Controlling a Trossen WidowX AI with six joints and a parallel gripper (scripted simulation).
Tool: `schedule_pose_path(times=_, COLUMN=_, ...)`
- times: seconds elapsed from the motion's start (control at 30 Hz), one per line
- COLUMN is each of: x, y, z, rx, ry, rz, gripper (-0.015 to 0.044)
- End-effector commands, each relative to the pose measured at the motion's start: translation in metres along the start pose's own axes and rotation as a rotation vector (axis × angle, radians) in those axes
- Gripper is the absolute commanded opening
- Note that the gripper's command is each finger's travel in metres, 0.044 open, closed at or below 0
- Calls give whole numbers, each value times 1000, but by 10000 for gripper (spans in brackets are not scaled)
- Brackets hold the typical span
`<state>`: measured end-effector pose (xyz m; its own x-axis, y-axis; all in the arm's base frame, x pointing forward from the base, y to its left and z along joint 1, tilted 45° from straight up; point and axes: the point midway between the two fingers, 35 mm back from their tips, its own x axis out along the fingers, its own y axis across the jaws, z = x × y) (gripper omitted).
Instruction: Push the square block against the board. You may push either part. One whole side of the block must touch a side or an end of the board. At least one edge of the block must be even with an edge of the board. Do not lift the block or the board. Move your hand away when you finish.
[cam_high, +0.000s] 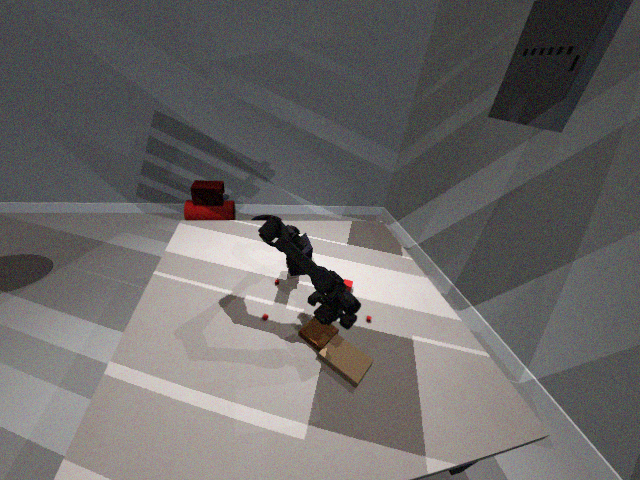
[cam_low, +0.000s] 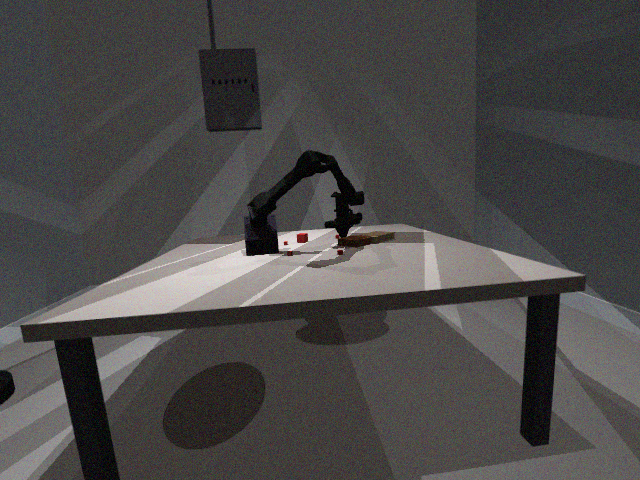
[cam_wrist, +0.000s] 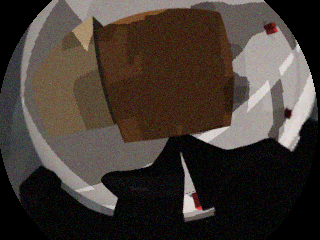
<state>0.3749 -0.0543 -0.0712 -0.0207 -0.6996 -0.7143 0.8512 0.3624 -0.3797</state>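
Observation:
The brown square block lies flat on the table. The tan board lies beside it, its end facing one side of the block. A thin dark strip shows between them in the wrist view; I cannot tell whether they touch. The block's lower corner there sits a little beyond the board's lower edge. My gripper is shut and empty, with its tips close to the block's lower side in the wrist view; contact is unclear. In the top view the arm hides the tips.
A red cube lies near the arm. Small red pieces lie around, one left of the block and one to its right in the top view. The arm base stands on the table.

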Motion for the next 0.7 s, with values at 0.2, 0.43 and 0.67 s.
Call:
schedule_pose_path(times=0.2, x=3, y=-4, z=21, rx=8, ry=-3, rz=-10, gripper=0)
schedule_pose_path(times=0.43, x=3, y=-5, z=26, rx=8, ry=-3, rz=-10, gripper=0)
schedule_pose_path(times=0.67, x=3, y=-3, z=15, rx=8, ry=-3, rz=-10, gripper=0)
